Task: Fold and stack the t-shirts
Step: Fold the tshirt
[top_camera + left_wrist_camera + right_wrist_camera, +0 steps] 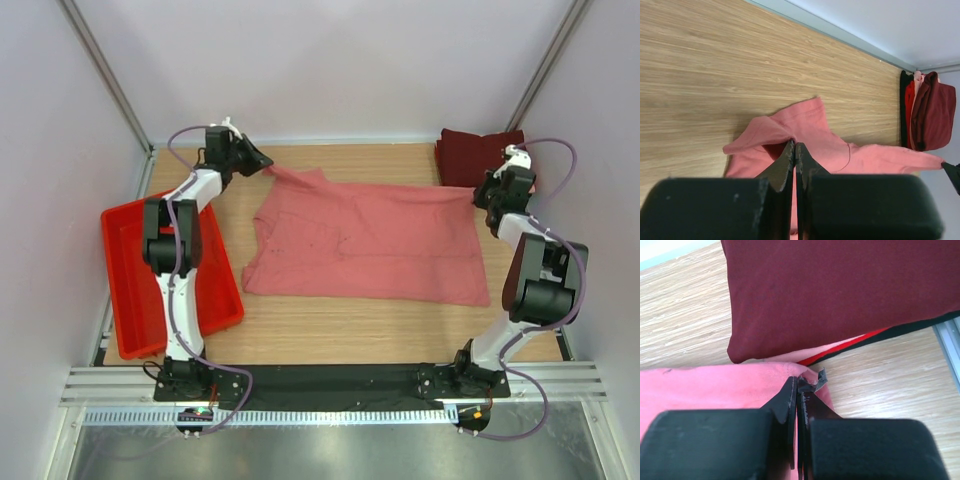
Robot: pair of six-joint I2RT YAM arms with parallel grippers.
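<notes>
A salmon-pink t-shirt lies spread across the middle of the table. My left gripper is shut on its far left corner; the left wrist view shows the pink t-shirt pinched and lifted between the closed fingers at my left gripper. My right gripper is shut on the far right corner, and the right wrist view shows that pink t-shirt caught at my right gripper. A folded dark maroon t-shirt stack sits at the back right, with pale and red layers under the maroon stack.
A red plastic tray sits at the left edge beside the left arm. Metal frame posts stand at both back corners. A black mat runs along the near edge between the arm bases.
</notes>
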